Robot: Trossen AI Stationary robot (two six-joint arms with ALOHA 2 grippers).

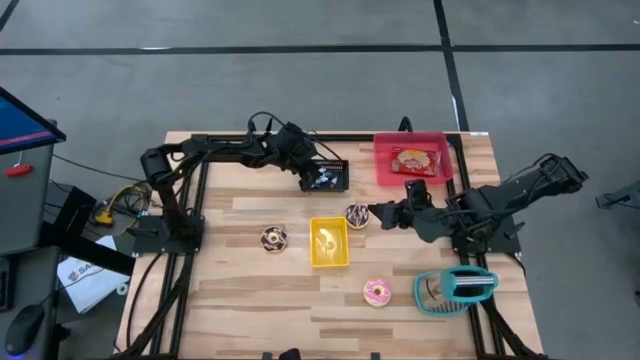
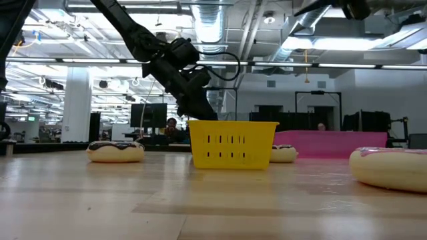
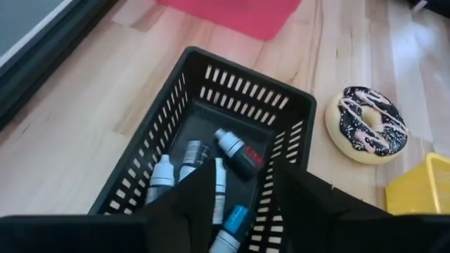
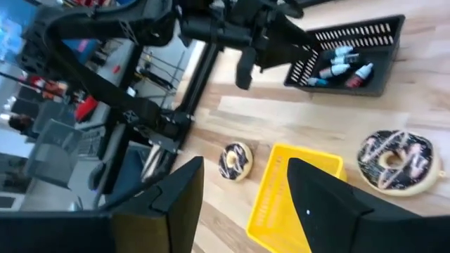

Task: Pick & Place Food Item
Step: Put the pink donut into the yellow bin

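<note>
The left hand [image 1: 318, 172] hangs over the black basket [image 1: 326, 177] near the far middle of the worktop [image 1: 240, 300]. Its fingers [image 3: 193, 200] stand parted with nothing between them; below them, small bottles [image 3: 238, 151] lie on the basket's floor.

The right hand [image 1: 376, 214] reaches in from the right side and hovers high above a chocolate-iced donut [image 1: 357, 215], which rests on the wood next to the yellow basket [image 1: 330, 242]. This hand is released too, its two fingers [image 4: 172, 193] spread wide and empty.

A second chocolate donut [image 1: 274, 238] lies on the other side of the yellow basket, and a pink-iced donut [image 1: 377, 292] lies nearer the front edge. Beside the pink donut stands a teal basket [image 1: 455, 290]. At the far right corner, a red tray [image 1: 385, 165] holds a packaged snack [image 1: 415, 160].

In the low view the yellow basket stands upright in the middle, with donuts on either side and the left arm coming down behind it.
</note>
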